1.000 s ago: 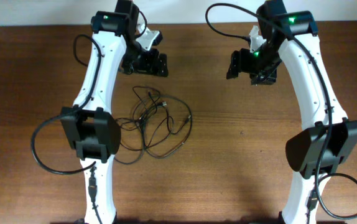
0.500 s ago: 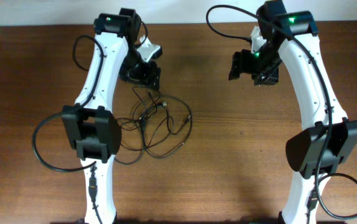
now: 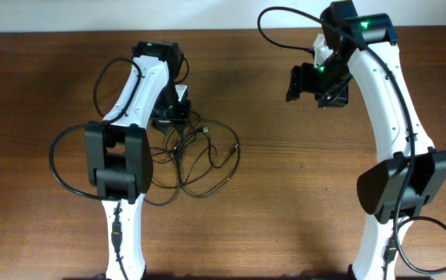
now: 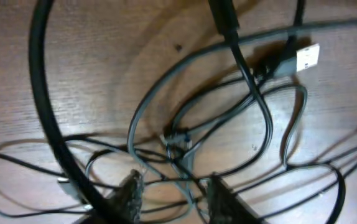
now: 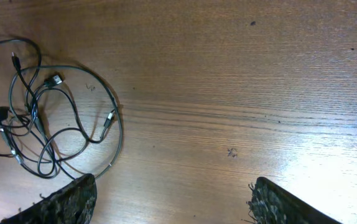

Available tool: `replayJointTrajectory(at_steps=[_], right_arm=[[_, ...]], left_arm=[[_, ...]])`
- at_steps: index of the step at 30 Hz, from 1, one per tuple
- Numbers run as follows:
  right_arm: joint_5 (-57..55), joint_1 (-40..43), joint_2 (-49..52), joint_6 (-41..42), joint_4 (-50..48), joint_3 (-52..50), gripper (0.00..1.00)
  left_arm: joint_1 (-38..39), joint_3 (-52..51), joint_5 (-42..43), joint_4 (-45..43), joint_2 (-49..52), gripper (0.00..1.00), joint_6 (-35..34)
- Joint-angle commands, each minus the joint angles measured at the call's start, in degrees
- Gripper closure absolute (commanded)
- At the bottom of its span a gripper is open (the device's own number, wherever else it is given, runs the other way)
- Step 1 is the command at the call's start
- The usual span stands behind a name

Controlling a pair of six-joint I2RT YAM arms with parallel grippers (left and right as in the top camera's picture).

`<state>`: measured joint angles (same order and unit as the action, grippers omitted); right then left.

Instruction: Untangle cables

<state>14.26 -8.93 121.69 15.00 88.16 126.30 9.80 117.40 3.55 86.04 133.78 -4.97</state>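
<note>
The cables (image 3: 200, 152) lie as a loose tangle of thin black cords on the wooden table, left of centre. My left gripper (image 3: 174, 117) is down at the tangle's far edge. In the left wrist view its jaws (image 4: 175, 196) are narrowed but still apart, and a few crossing cords (image 4: 185, 146) run between the fingertips (image 4: 132, 190). A silvery USB plug (image 4: 308, 56) lies at the upper right of that view. My right gripper (image 3: 316, 85) hangs wide open above bare wood at the back right, with nothing between its fingers (image 5: 172, 202). Its wrist view shows the tangle (image 5: 54, 79) off to its left.
A thick black arm cable (image 4: 48, 112) crosses the left wrist view in front of the tangle. The left arm's lower body (image 3: 118, 163) sits just left of the cords. The table (image 3: 301, 194) is dark brown wood, with its back edge along the top.
The left arm swung from the table's back down onto the tangle's far edge, and its jaws narrowed around some cords. The right arm stayed put.
</note>
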Motion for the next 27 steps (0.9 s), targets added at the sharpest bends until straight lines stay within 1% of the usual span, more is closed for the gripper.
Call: replayJointTrajectory(at_steps=[1, 4, 8, 13, 17, 19, 25, 27], right_arm=[[-1.0, 0.3, 0.6, -0.2, 0.3, 0.3, 0.19], [-1.0, 0.3, 0.6, -0.2, 0.6, 0.3, 0.20], [-1.0, 0.3, 0.6, -0.2, 0.7, 0.3, 0.19], [-1.0, 0.3, 0.6, -0.2, 0.6, 0.3, 0.19], [-1.0, 0.3, 0.6, -0.2, 0.6, 0.3, 0.19], [-1.0, 0.3, 0.6, -0.2, 0.5, 0.3, 0.19], [-1.0, 0.3, 0.6, -0.2, 0.5, 0.3, 0.19], [-0.2, 0.2, 0.6, -0.2, 0.4, 0.3, 0.19]], left_arm=[[0.2, -0.1, -0.6, -1.5, 0.5, 1.00, -2.1], [0.2, 2.4, 0.2, -1.4, 0.4, 1.00, -3.5], [0.2, 13.0, 3.8, 0.5, -1.1, 1.00, -3.5], [0.2, 36.7, 6.3, 1.2, -6.7, 1.00, -3.6], [0.2, 55.3, 6.3, -1.2, -11.0, 1.00, -3.6], [0.2, 62.3, 6.3, -2.7, -12.9, 1.00, -3.7], [0.2, 62.2, 6.1, -16.2, -21.9, 1.00, -4.9], [0.2, 62.2, 6.1, -21.2, -23.9, 1.00, -6.5]])
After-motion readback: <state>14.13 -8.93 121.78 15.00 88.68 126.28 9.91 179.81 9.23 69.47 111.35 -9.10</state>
